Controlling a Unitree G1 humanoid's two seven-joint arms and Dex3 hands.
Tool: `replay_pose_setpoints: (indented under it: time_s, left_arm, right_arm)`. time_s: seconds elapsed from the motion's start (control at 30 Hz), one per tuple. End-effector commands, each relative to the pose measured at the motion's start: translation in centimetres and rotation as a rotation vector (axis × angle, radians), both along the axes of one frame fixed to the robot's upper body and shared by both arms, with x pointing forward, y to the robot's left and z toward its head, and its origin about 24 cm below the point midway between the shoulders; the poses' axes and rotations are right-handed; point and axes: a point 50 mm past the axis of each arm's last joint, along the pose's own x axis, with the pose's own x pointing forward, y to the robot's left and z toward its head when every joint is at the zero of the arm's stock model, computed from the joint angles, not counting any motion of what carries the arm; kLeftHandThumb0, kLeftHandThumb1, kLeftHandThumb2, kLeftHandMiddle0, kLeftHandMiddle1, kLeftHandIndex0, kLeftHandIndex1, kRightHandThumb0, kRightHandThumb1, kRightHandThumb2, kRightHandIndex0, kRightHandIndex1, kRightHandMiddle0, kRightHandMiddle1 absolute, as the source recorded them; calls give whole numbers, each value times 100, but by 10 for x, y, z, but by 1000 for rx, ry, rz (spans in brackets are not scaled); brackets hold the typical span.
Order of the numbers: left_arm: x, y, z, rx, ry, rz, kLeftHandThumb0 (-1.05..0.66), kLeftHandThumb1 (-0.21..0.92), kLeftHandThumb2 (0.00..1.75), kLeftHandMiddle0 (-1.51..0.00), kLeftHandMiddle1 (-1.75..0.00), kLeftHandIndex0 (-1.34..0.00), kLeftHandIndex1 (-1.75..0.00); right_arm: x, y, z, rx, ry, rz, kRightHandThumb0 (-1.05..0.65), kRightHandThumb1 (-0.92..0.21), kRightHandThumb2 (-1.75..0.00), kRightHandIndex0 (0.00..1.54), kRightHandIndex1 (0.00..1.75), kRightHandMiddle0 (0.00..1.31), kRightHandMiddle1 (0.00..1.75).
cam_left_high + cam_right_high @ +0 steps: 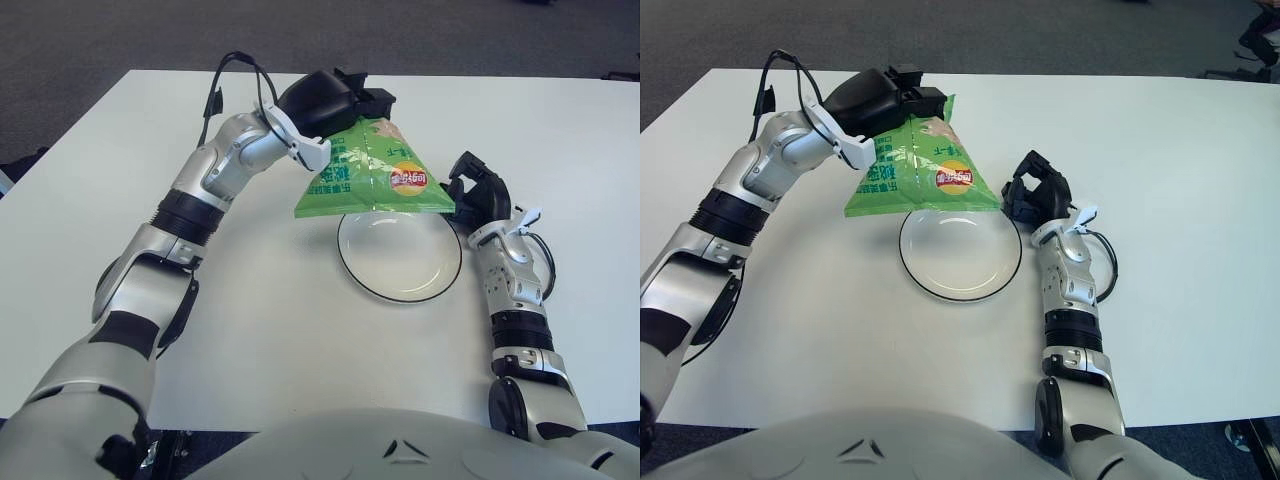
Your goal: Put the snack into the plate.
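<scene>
My left hand (345,100) is shut on the top edge of a green snack bag (375,182) with a red and yellow logo. The bag hangs in the air, and its lower edge covers the far rim of the white plate (400,272), which has a thin dark rim and sits on the table right of centre. My right hand (475,193) shows just right of the plate, fingers curled and holding nothing. The bag's right corner comes close to that hand.
The white table (250,330) stretches wide to the left and front of the plate. A black cable (232,75) loops over my left forearm. Dark floor lies beyond the table's far edge.
</scene>
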Motion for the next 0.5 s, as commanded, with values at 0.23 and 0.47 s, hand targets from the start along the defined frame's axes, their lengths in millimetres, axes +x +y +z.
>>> replay_pose_setpoints:
  time_s: [0.23, 0.47]
  left_arm:
    - [-3, -13, 0, -27, 9, -50, 60, 3, 166, -85, -175, -110, -175]
    - [-3, -18, -7, -37, 47, -72, 60, 4, 166, -85, -175, -110, -175]
  right_arm:
    - [-12, -14, -30, 41, 122, -206, -52, -22, -144, 136, 175, 70, 175]
    - [-10, -22, -29, 18, 118, -334, -53, -21, -145, 136, 175, 71, 175]
